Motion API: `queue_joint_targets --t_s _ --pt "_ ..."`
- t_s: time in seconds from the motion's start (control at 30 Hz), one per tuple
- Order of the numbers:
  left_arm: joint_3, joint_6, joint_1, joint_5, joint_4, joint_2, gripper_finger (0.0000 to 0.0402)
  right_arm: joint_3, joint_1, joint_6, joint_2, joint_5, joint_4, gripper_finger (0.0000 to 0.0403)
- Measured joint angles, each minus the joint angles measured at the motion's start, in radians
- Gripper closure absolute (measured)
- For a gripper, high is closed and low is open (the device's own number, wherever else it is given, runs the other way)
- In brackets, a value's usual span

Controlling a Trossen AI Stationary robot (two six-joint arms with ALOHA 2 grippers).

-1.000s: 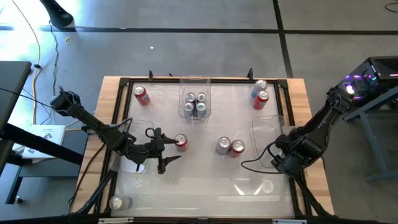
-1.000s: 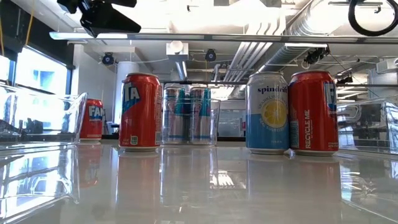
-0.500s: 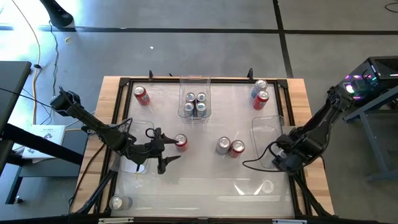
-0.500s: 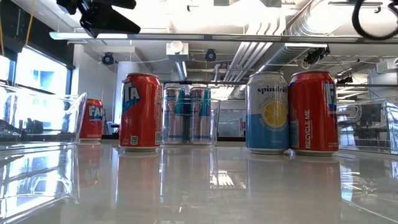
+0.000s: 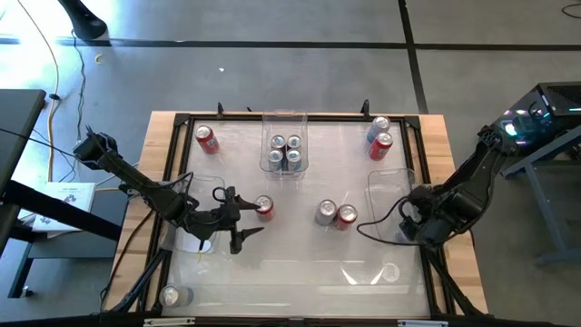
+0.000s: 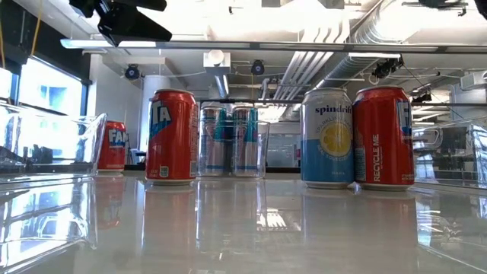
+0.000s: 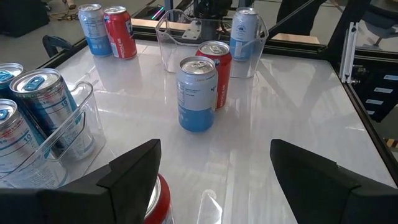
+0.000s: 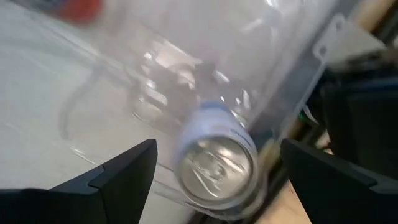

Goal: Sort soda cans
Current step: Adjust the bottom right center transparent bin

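Room on the white table (image 5: 290, 263) is best along its near side, where I see bare surface between the two arms, while a black frame (image 5: 182, 127) runs round the edges. My left gripper (image 5: 243, 221) hangs over the left middle, fingers spread wide, with a red can (image 5: 264, 208) just beside its far fingertip and not gripped; in the left wrist view that can (image 7: 158, 202) sits low beside the left finger. Ahead of it to the right stand a blue-and-silver can (image 5: 325, 213) and a red one (image 5: 346, 216), touching or nearly so. My right gripper (image 8: 214, 168) is over the clear bin (image 5: 390, 195) at the right edge, fingers apart and empty, with a blue-banded can (image 8: 217, 158) standing inside the bin straight below them. At the far edge a second clear bin (image 5: 284, 145) holds four silver-blue cans (image 5: 284, 152). A red can (image 5: 207, 139) stands at the far left corner, a blue can (image 5: 379, 128) and a red can (image 5: 381, 145) close together at the far right. One silver can (image 5: 171, 295) sits at the near left corner.
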Motion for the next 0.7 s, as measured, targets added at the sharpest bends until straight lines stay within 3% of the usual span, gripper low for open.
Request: queue_joint_targets --t_s 0.33,0.53,0.7 --pt "0.000 0.000 0.000 0.000 0.001 0.000 0.0106 0.041 -0.026 -0.129 0.005 0.395 0.118 0.0066" --pt "0.000 0.000 0.001 0.000 0.002 0.000 0.0106 0.030 -0.171 -0.367 0.006 0.480 0.226 0.0066" --pt "0.000 0.009 0.002 -0.009 0.003 0.000 0.0106 0.030 -0.377 -0.650 0.026 0.427 0.401 0.0070"
